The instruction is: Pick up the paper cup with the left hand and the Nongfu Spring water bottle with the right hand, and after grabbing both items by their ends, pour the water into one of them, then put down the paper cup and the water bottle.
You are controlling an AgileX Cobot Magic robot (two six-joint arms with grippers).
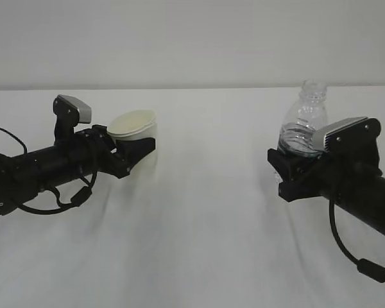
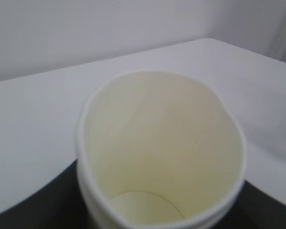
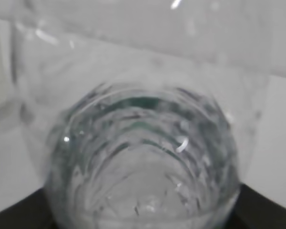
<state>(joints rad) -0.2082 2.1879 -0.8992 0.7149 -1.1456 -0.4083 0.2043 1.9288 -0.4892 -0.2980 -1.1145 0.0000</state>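
- The left hand (image 1: 131, 154) is clamped on the cup (image 1: 133, 128) around the middle of its wall, so the mouth stays clear above the fingers and can take a pour.
- The cup is upright, toward the left side of the table (image 1: 199, 244), well in from its back edge; whether its base touches the table I cannot tell.
- In the left wrist view the cup (image 2: 162, 152) looks dry, bare bottom showing, rim slightly squeezed out of round by the grip.
- The right hand (image 1: 289, 163) is clamped on the bottle (image 1: 303, 125) around its lower body; the neck and open mouth stand free above, ready for tipping.
- The bottle is upright toward the table's right side, well apart from the cup.
- The right wrist view looks down the bottle's ribbed wall (image 3: 143, 162); the water level is too unclear to state.
- Judgement: both grasps look made; bringing the two together and pouring are still to do.
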